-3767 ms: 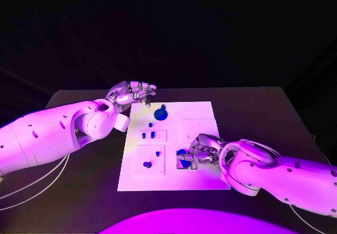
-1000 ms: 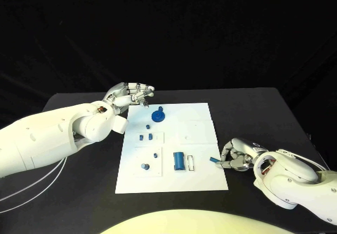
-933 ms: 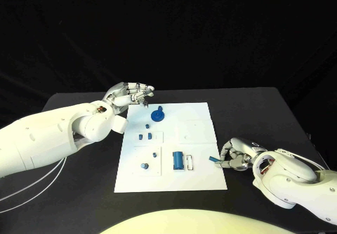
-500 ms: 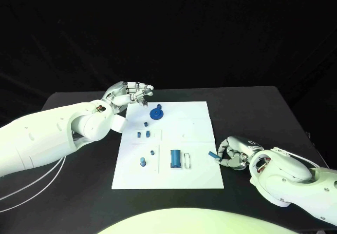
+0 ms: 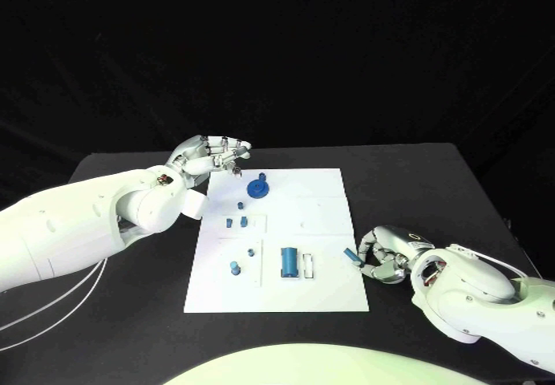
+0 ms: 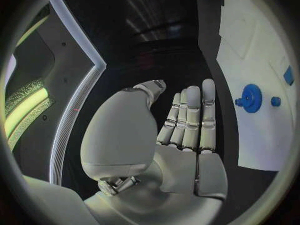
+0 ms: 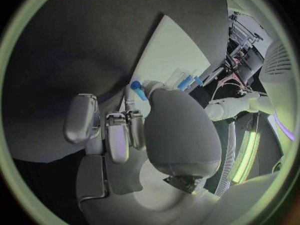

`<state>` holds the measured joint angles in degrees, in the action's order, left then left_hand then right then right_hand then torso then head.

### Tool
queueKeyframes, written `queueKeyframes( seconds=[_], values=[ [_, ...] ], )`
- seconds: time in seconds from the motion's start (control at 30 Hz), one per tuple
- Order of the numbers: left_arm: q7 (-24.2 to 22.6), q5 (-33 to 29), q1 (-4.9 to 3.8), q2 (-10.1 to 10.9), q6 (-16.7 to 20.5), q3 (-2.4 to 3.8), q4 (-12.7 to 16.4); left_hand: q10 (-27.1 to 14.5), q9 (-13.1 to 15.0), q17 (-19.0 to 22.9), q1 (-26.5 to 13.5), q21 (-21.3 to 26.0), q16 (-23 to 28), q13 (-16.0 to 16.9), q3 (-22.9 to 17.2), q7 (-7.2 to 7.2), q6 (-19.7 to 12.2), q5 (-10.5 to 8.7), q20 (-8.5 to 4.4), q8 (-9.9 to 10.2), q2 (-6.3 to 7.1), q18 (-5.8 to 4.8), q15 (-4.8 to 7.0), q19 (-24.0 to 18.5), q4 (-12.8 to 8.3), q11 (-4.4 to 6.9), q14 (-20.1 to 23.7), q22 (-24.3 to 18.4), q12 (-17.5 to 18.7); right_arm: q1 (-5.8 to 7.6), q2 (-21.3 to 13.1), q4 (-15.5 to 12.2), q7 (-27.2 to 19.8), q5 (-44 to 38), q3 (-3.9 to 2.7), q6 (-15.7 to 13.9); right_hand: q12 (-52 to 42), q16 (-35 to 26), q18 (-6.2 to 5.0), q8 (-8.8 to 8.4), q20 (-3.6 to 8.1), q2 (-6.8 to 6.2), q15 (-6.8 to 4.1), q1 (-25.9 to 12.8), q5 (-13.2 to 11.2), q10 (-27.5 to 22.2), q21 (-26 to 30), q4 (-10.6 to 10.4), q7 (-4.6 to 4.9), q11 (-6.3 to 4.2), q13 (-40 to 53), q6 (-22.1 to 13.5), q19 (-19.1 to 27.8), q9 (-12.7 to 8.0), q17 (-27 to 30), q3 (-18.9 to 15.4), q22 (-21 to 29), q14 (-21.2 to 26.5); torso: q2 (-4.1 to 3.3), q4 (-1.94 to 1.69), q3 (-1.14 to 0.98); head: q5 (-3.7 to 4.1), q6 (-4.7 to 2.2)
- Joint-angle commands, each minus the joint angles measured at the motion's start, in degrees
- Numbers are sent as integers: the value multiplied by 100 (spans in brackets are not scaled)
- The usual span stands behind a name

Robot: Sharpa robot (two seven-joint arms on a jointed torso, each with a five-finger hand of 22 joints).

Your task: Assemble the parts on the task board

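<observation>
The white task board (image 5: 314,210) lies mid-table. On it are a blue gear (image 5: 259,189), several small blue pegs (image 5: 237,221) and a blue cylinder (image 5: 288,258) lying by a white slot. My right hand (image 5: 384,253) hovers over the table at the board's right edge and pinches a small blue part (image 5: 350,255); the right wrist view shows that part (image 7: 137,89) between its thumb and a finger. My left hand (image 5: 215,154) hovers off the board's far left corner, holding nothing. In the left wrist view its fingers (image 6: 190,117) lie straight, beside the gear (image 6: 251,98).
The black table (image 5: 439,184) runs around the board on all sides. My bulky left arm (image 5: 93,220) lies along the board's left side. The right forearm (image 5: 486,301) covers the near right corner of the table.
My right hand has left the cylinder's spot on the board and now hovers off the right edge with a small blue part. In the last second it edged slightly toward the board. The left hand stayed.
</observation>
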<state>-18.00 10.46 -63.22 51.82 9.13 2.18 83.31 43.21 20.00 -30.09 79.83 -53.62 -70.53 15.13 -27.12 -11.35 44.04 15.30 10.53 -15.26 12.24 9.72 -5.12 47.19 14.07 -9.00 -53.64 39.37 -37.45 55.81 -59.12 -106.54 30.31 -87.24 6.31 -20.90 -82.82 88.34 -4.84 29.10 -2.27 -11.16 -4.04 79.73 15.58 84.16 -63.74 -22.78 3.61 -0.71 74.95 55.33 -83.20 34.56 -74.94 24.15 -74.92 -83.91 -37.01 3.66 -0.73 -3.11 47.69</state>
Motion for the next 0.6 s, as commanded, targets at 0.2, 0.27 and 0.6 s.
queueKeyframes(
  seconds=[0.2,0.27,0.6],
  values=[
    [-22,26,-2,-15,-67,3,6,-33,6,9,55,34,-36,-9,-4,-108,-53,22,34,-39,-6,80,-6,25,-42,4,52,-6,-36,145,41,-287,-143,895,-6,-30,-33,41,65,49,32,-63,-38,-451,-64,281,-67,908,-44,-33,1040,28,-36,54,-1185,1055,-932,-542,-3,0,3,-15,3],
    [-19,26,-3,-17,-69,3,7,-33,6,10,59,34,-37,-10,-7,-108,-53,23,34,-40,-10,80,-6,25,-44,4,53,-5,-37,158,84,-334,-151,1068,-6,-43,-30,40,63,49,33,-58,-40,-486,-64,281,-58,901,-47,-35,1039,35,-35,56,-1182,1050,-931,-542,-5,4,0,-16,6],
    [-13,26,-3,-32,-71,3,14,-34,5,11,64,34,-38,-11,-9,-109,-54,24,34,-42,-13,80,-6,27,-46,3,53,-5,-38,114,405,-243,-177,1717,-2,-94,-34,39,60,44,36,-42,-43,-543,-66,283,-39,888,-48,-37,1042,40,-32,56,-1181,1044,-928,-541,-1,6,10,-4,5]
  ],
)
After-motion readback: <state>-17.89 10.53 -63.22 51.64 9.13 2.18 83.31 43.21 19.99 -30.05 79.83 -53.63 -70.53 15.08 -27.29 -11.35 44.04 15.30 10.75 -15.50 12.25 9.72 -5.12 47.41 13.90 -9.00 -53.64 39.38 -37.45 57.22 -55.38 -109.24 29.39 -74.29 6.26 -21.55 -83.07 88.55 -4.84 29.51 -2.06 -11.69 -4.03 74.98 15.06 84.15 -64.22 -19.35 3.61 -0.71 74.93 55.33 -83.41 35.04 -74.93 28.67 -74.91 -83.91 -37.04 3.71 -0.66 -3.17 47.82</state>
